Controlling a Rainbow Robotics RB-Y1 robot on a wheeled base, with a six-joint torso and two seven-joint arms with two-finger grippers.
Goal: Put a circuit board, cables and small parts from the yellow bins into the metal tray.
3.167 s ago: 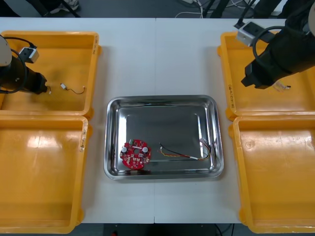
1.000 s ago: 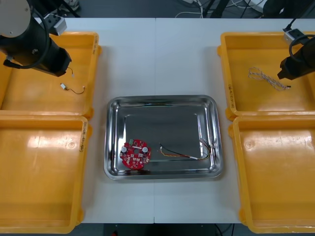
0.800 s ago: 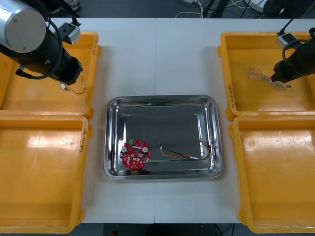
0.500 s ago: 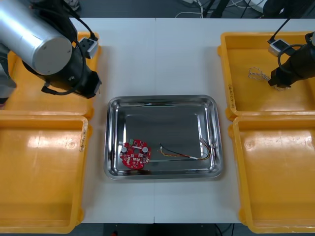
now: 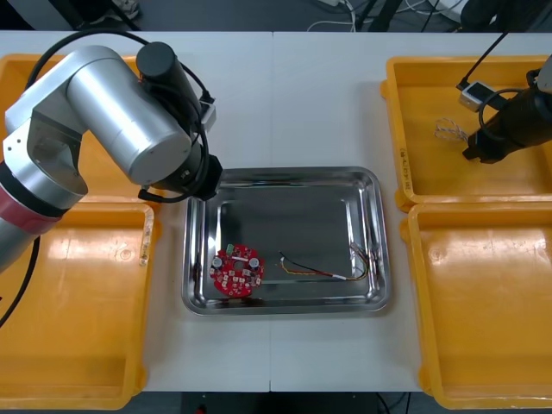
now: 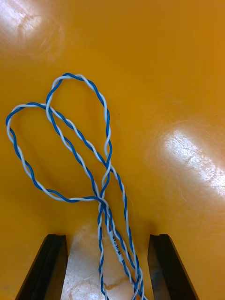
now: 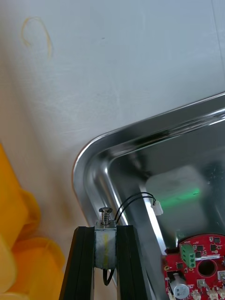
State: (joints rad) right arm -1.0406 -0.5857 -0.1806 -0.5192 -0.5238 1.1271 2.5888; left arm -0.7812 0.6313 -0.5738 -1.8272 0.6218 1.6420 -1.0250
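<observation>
Over tray [image 7: 89, 165] corner, left gripper [image 7: 106, 229] pinches small metal part [image 7: 105, 246] lengthwise.

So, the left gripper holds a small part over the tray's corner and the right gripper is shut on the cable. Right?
No: the right gripper is open, fingers astride the cable, per the right wrist view. The left gripper does hold the part.

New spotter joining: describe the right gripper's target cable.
Find the far yellow bin on the robot's right. A looped cable lies there, tail inside the open right gripper. It's twisted blue and white, unlike the red and yellow cable in the tray.
</observation>
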